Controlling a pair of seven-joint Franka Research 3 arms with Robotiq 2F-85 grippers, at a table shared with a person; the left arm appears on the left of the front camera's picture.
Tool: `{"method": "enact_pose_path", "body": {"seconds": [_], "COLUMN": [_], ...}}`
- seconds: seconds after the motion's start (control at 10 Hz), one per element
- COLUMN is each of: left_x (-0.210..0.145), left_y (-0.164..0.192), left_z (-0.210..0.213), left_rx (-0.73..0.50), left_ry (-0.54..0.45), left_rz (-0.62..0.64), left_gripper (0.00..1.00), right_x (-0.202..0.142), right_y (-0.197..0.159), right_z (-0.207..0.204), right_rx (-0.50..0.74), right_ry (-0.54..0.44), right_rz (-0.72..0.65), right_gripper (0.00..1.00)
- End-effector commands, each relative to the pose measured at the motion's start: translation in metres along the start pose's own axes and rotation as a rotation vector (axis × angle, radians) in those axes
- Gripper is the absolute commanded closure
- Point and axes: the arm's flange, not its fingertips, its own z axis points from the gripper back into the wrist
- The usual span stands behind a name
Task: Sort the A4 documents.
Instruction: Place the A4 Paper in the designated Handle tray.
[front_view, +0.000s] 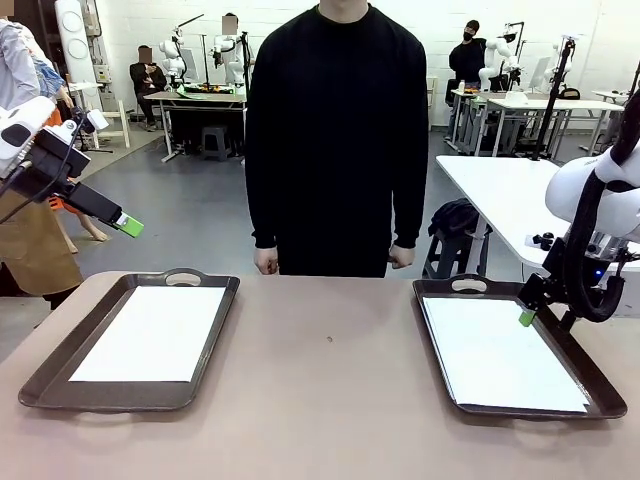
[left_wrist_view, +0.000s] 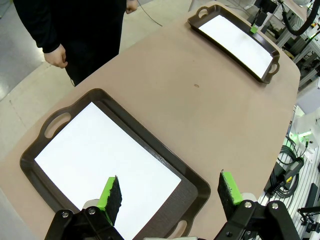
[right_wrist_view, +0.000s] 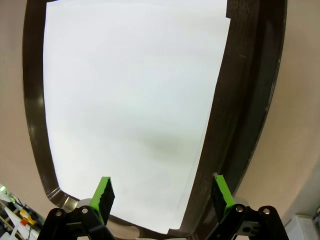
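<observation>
Table (front_view: 330, 400), both tools wide open, empty.

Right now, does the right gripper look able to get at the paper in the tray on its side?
Probably yes. The right gripper hangs open just above the white sheets in the right tray, with nothing between its pads and the paper; the person's hands stay back at the far edge.

Table top (front_view: 330, 400) is showing matt, smooth beige laminate. Both trays (front_view: 60, 370) (front_view: 600, 385) are presenting dark brown, slightly glossy plastic. A4 documents (front_view: 150, 335) (front_view: 500, 355) are appearing as matt white paper.
</observation>
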Motion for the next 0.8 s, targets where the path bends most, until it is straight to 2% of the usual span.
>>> {"method": "enact_pose_path", "body": {"seconds": [0.0, 0.7], "left_x": [-0.0001, -0.0001], "left_y": [-0.0001, -0.0001], "left_z": [-0.0003, -0.0003], "left_rx": [0.0, 0.0], "left_ry": [0.001, 0.001], "left_rz": [-0.005, -0.005], "left_gripper": [0.0, 0.0], "right_x": [-0.0005, -0.0005], "right_y": [0.0001, 0.0001], "right_z": [-0.0005, -0.0005], "right_rx": [0.001, 0.001], "right_ry": [0.004, 0.004], "right_rz": [0.005, 0.005], "right_gripper": [0.0, 0.0]}}
